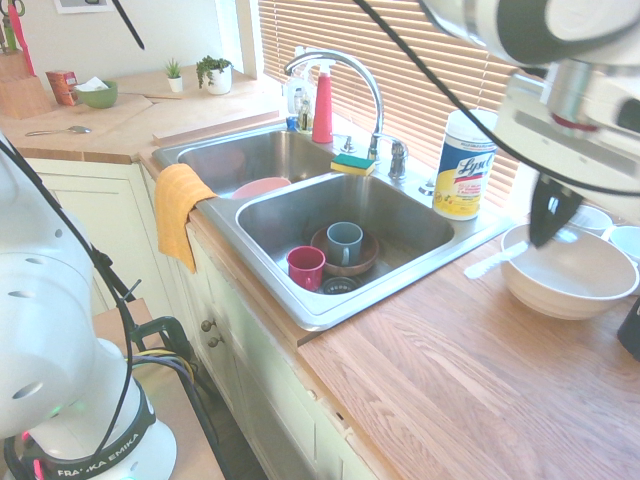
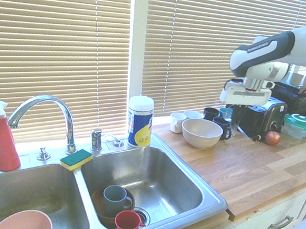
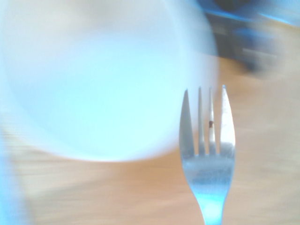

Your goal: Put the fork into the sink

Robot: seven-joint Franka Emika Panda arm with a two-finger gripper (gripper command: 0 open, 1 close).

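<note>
My gripper (image 1: 547, 228) hangs above the near rim of the big white bowl (image 1: 570, 275), shut on the fork (image 1: 492, 262). The silver fork sticks out sideways from the fingers towards the sink (image 1: 330, 310), in the air above the wooden counter. In the wrist view the fork's (image 3: 208, 154) four tines show sharply, with the blurred bowl (image 3: 93, 84) beside them. In the second exterior view the arm reaches over the mugs behind the bowl (image 2: 201, 132), to the right of the sink (image 2: 214, 204). The fork itself is too small to make out there.
The sink's right basin holds a grey mug (image 1: 344, 241) on a brown dish and a red cup (image 1: 305, 266). A wipes canister (image 1: 462, 178), tap (image 1: 340, 75) and sponge (image 1: 352, 164) line the rim. Several mugs (image 2: 217, 118), a toaster (image 2: 260, 121) and an apple (image 2: 272, 138) sit on the counter.
</note>
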